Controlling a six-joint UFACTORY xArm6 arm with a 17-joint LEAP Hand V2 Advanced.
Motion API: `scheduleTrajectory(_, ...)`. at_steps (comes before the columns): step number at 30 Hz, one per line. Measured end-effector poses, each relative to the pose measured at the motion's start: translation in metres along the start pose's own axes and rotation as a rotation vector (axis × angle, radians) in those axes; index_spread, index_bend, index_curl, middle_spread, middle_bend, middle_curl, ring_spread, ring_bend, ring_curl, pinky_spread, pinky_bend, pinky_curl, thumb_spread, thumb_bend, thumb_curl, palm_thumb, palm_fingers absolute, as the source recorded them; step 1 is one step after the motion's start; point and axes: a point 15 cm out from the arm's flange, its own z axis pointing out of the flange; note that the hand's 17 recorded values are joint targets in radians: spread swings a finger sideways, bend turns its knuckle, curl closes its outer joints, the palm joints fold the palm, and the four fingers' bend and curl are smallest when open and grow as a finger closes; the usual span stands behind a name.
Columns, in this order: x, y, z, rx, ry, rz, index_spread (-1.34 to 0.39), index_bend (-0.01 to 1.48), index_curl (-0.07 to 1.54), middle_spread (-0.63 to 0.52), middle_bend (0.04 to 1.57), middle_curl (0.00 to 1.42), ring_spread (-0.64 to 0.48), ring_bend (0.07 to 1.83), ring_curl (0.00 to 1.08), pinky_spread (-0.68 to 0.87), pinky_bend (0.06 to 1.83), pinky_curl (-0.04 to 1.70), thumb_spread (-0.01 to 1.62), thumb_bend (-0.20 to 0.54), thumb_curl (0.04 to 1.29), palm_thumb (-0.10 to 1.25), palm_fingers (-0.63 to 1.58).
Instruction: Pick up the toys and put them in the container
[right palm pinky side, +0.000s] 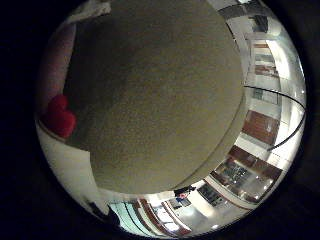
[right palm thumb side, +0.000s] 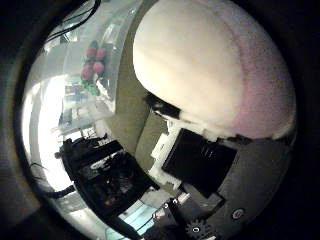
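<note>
White-and-pink plush toy (right palm thumb side: 210, 65) fills the robot hand's (right palm thumb side: 200, 165) palm.

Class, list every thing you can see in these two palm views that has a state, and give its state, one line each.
cream and pink plush toy: close against the palm, hand parts beside it
hand: in view; fingers open or curled cannot be told
red heart: against the plush toy, at the hand
pink and green toy: apart from the hand, not held
</note>
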Motion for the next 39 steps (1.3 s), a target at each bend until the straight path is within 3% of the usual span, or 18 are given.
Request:
scheduleTrajectory(2,0.006,0.004,-0.012,0.008,0.008,0.007,-0.40,0.85,0.68,-0.23,1.03,0.72,-0.25,1.19,0.61,-0.22,1.44,0.34,0.98,0.034,0.40,0.88,1.29)
scheduleTrajectory(6,0.019,0.017,-0.052,0.033,0.032,0.023,-0.32,1.03,0.79,-0.19,1.20,0.78,-0.24,1.31,0.67,-0.19,1.54,0.43,0.96,0.028,0.47,1.02,1.18)
scheduleTrajectory(17,0.013,0.010,-0.247,0.155,0.154,0.011,-0.25,1.13,0.85,-0.13,1.33,0.77,-0.22,1.36,0.74,-0.16,1.56,0.57,0.95,-0.014,0.60,1.08,1.13)
scheduleTrajectory(24,-0.080,-0.023,-0.351,0.243,0.024,-0.020,-0.24,1.13,0.84,-0.12,1.35,0.75,-0.21,1.37,0.75,-0.16,1.52,0.63,0.95,-0.014,0.65,1.08,1.14)
scheduleTrajectory(29,-0.157,-0.069,-0.406,0.333,-0.006,-0.128,-0.23,1.14,0.83,-0.13,1.35,0.74,-0.21,1.37,0.75,-0.17,1.50,0.67,0.95,-0.014,0.66,1.09,1.13)
scheduleTrajectory(39,-0.305,-0.107,-0.422,0.354,-0.081,-0.242,-0.23,1.14,0.83,-0.13,1.37,0.72,-0.21,1.37,0.75,-0.17,1.46,0.75,0.93,-0.015,0.70,1.09,1.13)
